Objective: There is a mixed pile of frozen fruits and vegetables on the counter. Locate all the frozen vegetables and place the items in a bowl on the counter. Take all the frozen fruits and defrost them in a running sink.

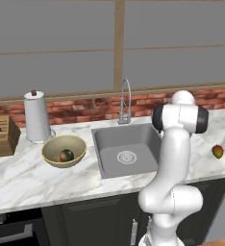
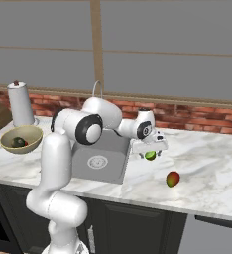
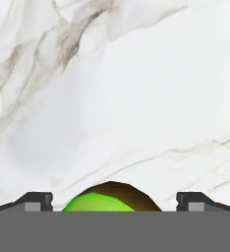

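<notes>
Right of the sink (image 2: 99, 161), wide-open, empty fingers (image 2: 148, 151) straddle the lime-green ball (image 3: 100, 202), directly below on the surface (image 2: 207, 158).

A white paper towel roll (image 1: 37, 122) is stood upright on a holder at the back of the worktop, against the red brick backsplash (image 1: 81, 109); in the right base view the same roll (image 2: 21, 104) is seen at the far left. A wooden knife block (image 1: 2, 135) is placed just beside the roll, dark handles being visible in its top. Large grey window panes (image 1: 56, 43) are divided by a tan wooden frame (image 1: 119, 41) above the brick. Dark cabinet doors (image 1: 100, 221) are set below.
</notes>
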